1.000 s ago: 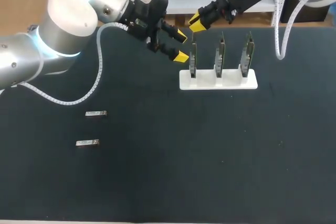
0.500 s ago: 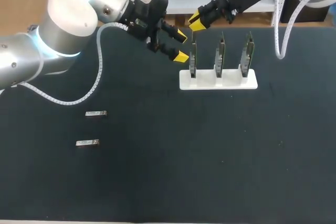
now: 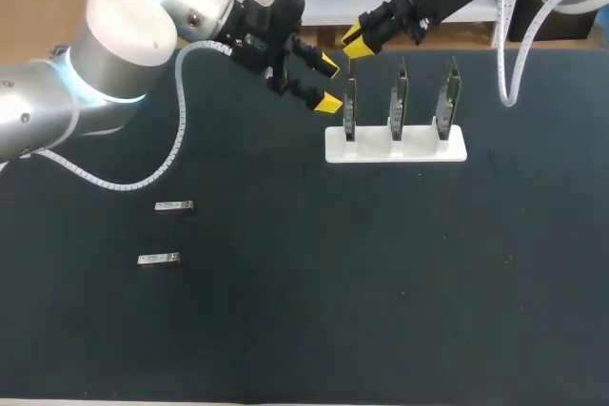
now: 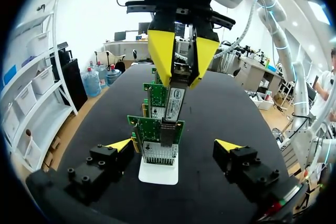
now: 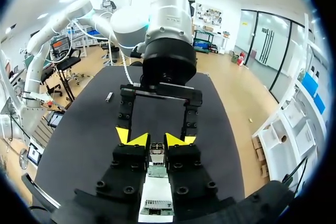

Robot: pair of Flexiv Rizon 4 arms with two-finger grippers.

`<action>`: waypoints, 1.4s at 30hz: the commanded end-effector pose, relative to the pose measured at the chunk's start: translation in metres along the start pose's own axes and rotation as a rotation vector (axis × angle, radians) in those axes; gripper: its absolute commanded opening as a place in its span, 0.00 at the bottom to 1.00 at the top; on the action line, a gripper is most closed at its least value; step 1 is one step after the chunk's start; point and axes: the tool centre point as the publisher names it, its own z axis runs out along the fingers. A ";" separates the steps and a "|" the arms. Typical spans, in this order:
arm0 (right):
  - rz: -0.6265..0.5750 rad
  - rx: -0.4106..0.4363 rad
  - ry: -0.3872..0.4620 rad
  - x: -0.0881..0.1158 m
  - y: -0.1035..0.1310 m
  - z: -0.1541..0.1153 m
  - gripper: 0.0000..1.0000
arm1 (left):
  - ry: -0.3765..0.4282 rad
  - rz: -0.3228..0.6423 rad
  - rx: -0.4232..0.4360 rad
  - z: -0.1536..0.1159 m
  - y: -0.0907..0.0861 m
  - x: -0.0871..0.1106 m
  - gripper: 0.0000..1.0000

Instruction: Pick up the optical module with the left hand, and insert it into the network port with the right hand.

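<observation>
— What lay at our left?
— Two loose modules (image 3: 174,205) (image 3: 158,260), flat on the table (image 3: 285,282), well apart from both arms.
— And our grippers?
— Our left gripper (image 3: 329,84) hung empty, jaws wide, just beside the first card (image 3: 349,106). Our right gripper (image 3: 357,42) pinched the optical module (image 4: 175,106) upright, its lower end at that card's port. Two more cards (image 3: 401,92) (image 3: 447,92) stood further right in the white stand (image 3: 395,147).
</observation>
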 end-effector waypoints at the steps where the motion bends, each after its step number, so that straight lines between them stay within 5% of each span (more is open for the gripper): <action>1: 0.000 -0.005 -0.001 0.001 -0.001 0.001 0.00 | 0.003 -0.001 -0.001 0.000 0.000 0.000 1.00; 42: -0.005 -0.006 0.027 0.005 -0.002 0.007 0.00 | 0.003 -0.001 -0.001 0.000 0.000 0.000 1.00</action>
